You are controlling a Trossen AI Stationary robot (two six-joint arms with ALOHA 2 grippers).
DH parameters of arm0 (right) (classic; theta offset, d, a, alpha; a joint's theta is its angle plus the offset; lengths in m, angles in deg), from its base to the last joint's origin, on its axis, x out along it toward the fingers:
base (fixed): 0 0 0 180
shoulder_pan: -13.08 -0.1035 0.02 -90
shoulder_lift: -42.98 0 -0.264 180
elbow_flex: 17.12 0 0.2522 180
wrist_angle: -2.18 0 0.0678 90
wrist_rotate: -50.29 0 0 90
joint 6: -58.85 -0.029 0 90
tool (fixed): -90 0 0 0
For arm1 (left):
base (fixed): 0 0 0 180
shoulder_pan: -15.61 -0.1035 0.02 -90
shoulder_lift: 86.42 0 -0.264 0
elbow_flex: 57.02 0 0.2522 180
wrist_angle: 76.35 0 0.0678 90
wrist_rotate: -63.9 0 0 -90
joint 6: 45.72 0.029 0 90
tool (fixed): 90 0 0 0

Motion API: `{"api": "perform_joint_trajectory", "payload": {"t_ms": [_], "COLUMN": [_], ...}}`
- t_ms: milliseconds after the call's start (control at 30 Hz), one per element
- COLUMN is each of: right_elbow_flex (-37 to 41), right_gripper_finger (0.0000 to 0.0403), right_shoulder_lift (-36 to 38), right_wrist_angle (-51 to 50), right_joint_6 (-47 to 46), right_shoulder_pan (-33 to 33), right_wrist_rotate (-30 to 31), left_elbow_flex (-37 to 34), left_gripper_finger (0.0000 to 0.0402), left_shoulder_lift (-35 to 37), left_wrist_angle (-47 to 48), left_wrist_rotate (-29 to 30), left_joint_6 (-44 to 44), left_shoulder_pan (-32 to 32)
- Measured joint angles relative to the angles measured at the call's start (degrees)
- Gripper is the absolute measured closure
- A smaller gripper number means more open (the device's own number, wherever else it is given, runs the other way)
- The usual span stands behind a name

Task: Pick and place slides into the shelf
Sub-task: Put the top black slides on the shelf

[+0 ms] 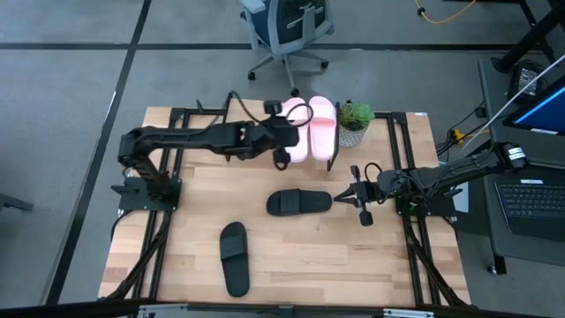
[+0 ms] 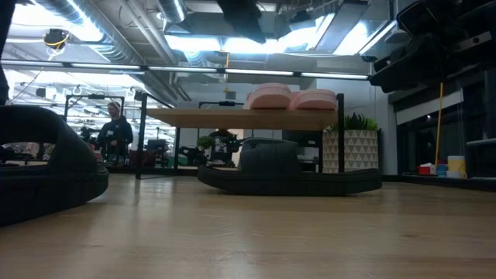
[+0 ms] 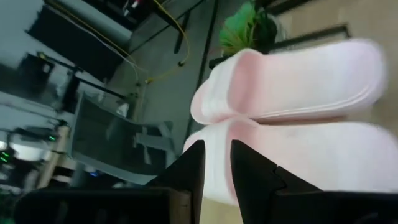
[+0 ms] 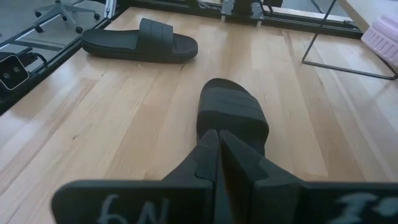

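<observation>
We see the left tool [image 1: 281,157] slightly parted, empty, at the pink slides [image 1: 311,128] atop the shelf [image 2: 232,118]. The two black slides [image 1: 299,202] lie on the counter [image 1: 291,256] before the shelf. The clenched right tool [image 1: 363,196] is beside the nearer; they look light and bendy, so we'd grip the strap.
</observation>
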Motion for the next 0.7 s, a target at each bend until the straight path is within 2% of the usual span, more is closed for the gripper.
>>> {"api": "perform_joint_trajectory", "payload": {"t_ms": [233,333,467,567,700], "right_elbow_flex": [0.00,0.00,0.00,0.00,0.00], "right_gripper_finger": [0.0382,0.0382,0.0382,0.0391,0.0398], "right_shoulder_lift": [-0.02,-0.02,-0.02,-0.02,-0.38], "right_wrist_angle": [1.18,1.71,4.92,5.28,8.10], "right_joint_6": [-0.03,0.10,3.14,4.62,6.19], "right_shoulder_pan": [-0.01,-0.01,-0.61,-1.38,-1.82], "right_wrist_rotate": [-0.04,-0.32,-0.39,-0.57,-0.54], "left_elbow_flex": [-0.37,-3.94,-13.63,-23.06,-34.29], "left_gripper_finger": [0.0331,0.0331,0.0336,0.0350,0.0368], "left_shoulder_lift": [6.61,9.03,13.90,18.94,25.64], "left_wrist_angle": [11.87,12.54,8.82,2.33,-7.10], "left_wrist_rotate": [2.18,2.84,4.72,6.87,6.64], "left_joint_6": [-13.58,-17.19,-23.55,-26.54,-28.18], "left_shoulder_pan": [4.46,7.05,10.52,13.32,17.72]}}
